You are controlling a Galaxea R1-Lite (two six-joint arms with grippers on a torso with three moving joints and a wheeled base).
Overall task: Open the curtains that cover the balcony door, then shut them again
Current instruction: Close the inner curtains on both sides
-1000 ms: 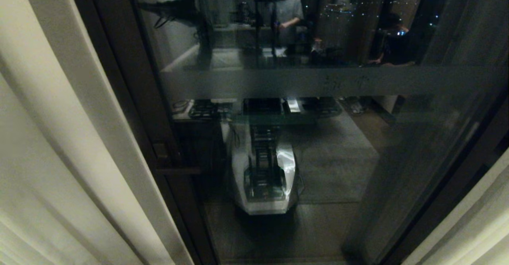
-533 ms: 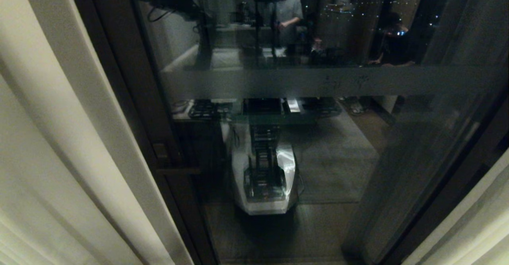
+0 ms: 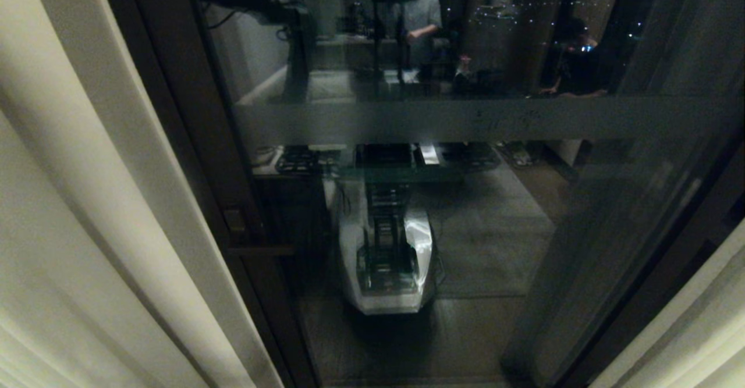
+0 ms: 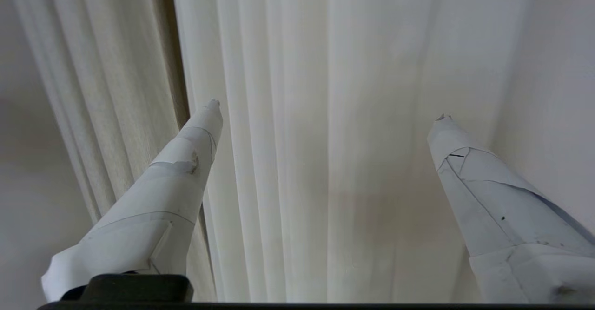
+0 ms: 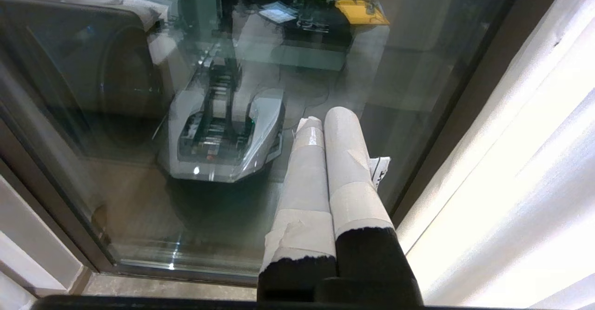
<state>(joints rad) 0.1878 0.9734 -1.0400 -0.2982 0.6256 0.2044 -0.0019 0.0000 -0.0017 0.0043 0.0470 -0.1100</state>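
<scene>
Dark glass of the balcony door (image 3: 465, 213) fills the middle of the head view, uncovered, my own base mirrored in it and a person reflected at the top centre. Flanking it are the curtains (image 3: 87, 213), one cream panel bunched down the left edge, the other tucked into the lower right corner (image 3: 692, 330). So I judge the opening is done and the closing is what I'm on now. My left gripper (image 4: 325, 110) faces pleated fabric that fills its wrist view, fingers spread wide with nothing between them. My right gripper (image 5: 325, 115) hangs at centre of its view, fingers pressed together, empty, pointing at the glass. Next, I reckon: push in on a fold, pinch it, draw the panel across.
</scene>
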